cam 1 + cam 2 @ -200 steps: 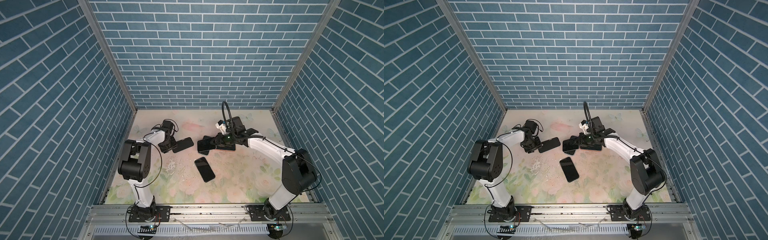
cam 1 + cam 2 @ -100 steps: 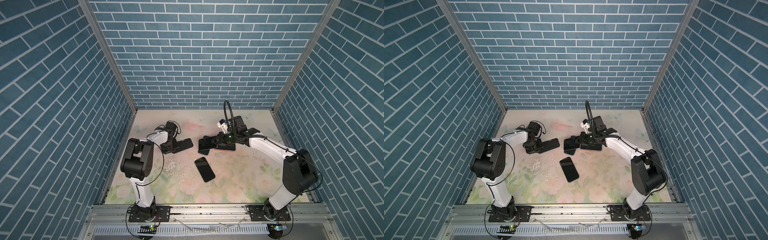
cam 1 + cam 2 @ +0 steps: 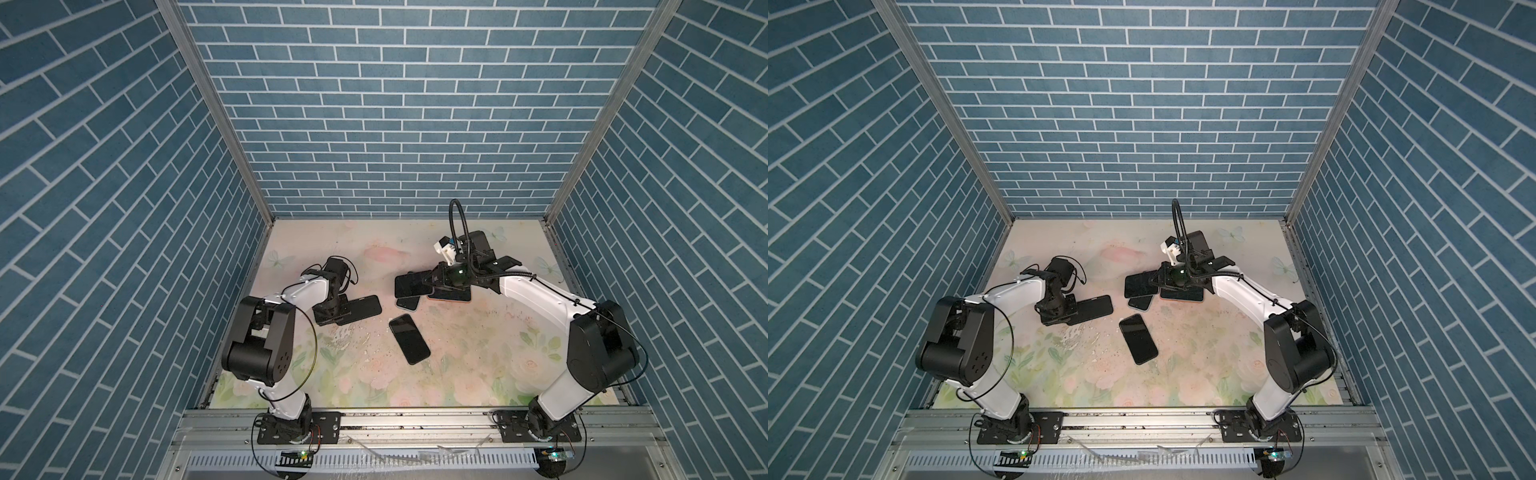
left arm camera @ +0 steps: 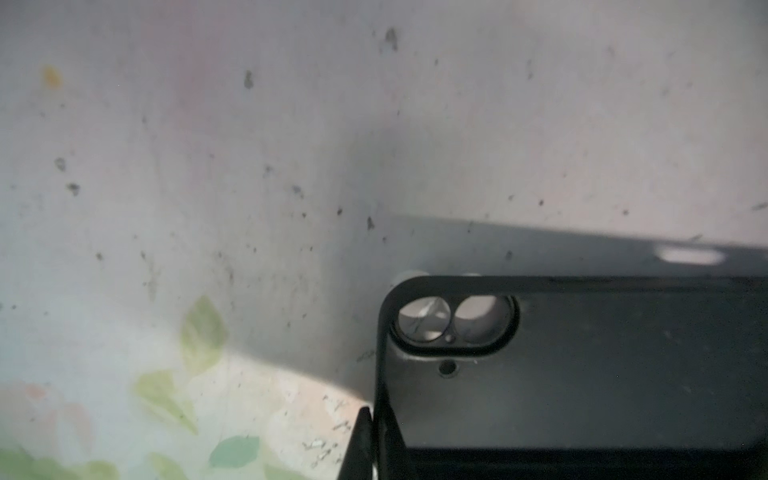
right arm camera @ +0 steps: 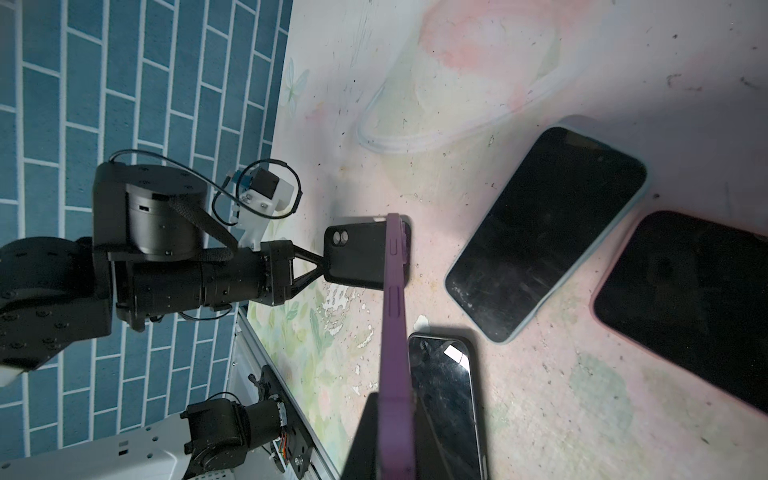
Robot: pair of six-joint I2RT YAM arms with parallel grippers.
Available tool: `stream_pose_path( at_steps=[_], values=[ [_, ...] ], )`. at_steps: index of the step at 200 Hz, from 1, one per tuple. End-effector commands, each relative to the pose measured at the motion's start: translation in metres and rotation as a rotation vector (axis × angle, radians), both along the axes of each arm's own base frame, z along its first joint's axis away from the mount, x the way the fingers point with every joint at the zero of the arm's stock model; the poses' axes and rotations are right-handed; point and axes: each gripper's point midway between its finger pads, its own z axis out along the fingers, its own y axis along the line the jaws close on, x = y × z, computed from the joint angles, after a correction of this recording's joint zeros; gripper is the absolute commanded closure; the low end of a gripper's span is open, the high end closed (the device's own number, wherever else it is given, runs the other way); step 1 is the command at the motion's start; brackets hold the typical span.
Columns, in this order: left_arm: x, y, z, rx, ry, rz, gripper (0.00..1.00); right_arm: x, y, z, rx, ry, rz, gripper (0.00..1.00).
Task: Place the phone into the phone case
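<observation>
The left jaws are closed on the black phone case (image 3: 362, 308) (image 3: 1095, 309), pinching the short end that carries the camera cutout; in the right wrist view both fingers (image 5: 305, 254) meet on that end of the case (image 5: 359, 255). The left wrist view shows the case's (image 4: 582, 365) inner face with the twin lens opening, one finger (image 4: 360, 442) against its side, and a shadow on the worktop (image 4: 249, 166) below it. The case sits left of the middle of the worktop (image 3: 478, 357) (image 3: 1204, 361), about halfway back, its free end pointing toward the middle.

The right jaws are closed on a purple phone (image 3: 408, 284) (image 3: 1138, 284). In the right wrist view this phone (image 5: 395, 324) stands edge-on with its side buttons showing. It hangs over the back half of the worktop, a little right of the middle, well apart from the case.

Under it lie two phones, screens up: one in a light blue case (image 3: 408, 304) (image 3: 1140, 303) (image 5: 544, 232) and one in a pink case (image 3: 453, 296) (image 3: 1185, 296) (image 5: 685, 307).

A bare black phone (image 3: 409, 338) (image 3: 1138, 338) (image 5: 444, 399) lies flat near the middle of the worktop, apart from both jaws
</observation>
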Motion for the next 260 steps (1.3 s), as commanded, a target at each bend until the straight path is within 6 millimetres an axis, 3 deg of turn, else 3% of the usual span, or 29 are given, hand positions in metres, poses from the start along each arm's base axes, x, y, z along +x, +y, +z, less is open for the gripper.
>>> stream_pose_path(
  at_steps=[1, 45, 65, 100, 123, 142, 180, 215, 220, 260],
  values=[
    [-0.016, -0.004, 0.001, -0.022, 0.025, -0.010, 0.87, -0.005, 0.013, 0.015, 0.077, -0.006, 0.035, 1.00],
    [-0.008, -0.008, 0.018, -0.068, -0.056, 0.019, 0.56, -0.025, 0.046, 0.004, 0.087, 0.062, 0.144, 1.00],
    [0.002, -0.007, 0.046, -0.109, -0.162, 0.047, 0.44, -0.033, 0.061, -0.001, 0.092, 0.089, 0.197, 1.00],
    [0.008, 0.013, 0.099, -0.214, -0.387, 0.137, 0.19, -0.040, 0.089, -0.012, 0.077, 0.127, 0.279, 1.00],
    [0.010, 0.015, 0.115, -0.348, -0.469, 0.159, 0.07, -0.039, 0.106, -0.018, 0.080, 0.154, 0.311, 1.00],
    [0.010, 0.007, 0.108, -0.458, -0.449, 0.163, 0.01, -0.039, 0.121, -0.023, 0.083, 0.171, 0.336, 1.00],
    [0.006, 0.000, 0.080, -0.596, -0.425, 0.243, 0.00, -0.041, 0.146, -0.039, 0.078, 0.215, 0.373, 1.00],
    [0.007, -0.003, 0.065, -0.648, -0.430, 0.287, 0.00, -0.045, 0.164, -0.046, 0.087, 0.237, 0.399, 1.00],
    [0.007, -0.003, 0.063, -0.650, -0.429, 0.293, 0.00, -0.044, 0.166, -0.062, 0.071, 0.265, 0.397, 1.00],
    [0.007, -0.003, 0.045, -0.656, -0.416, 0.328, 0.01, -0.045, 0.172, -0.083, 0.060, 0.301, 0.387, 1.00]
  ],
)
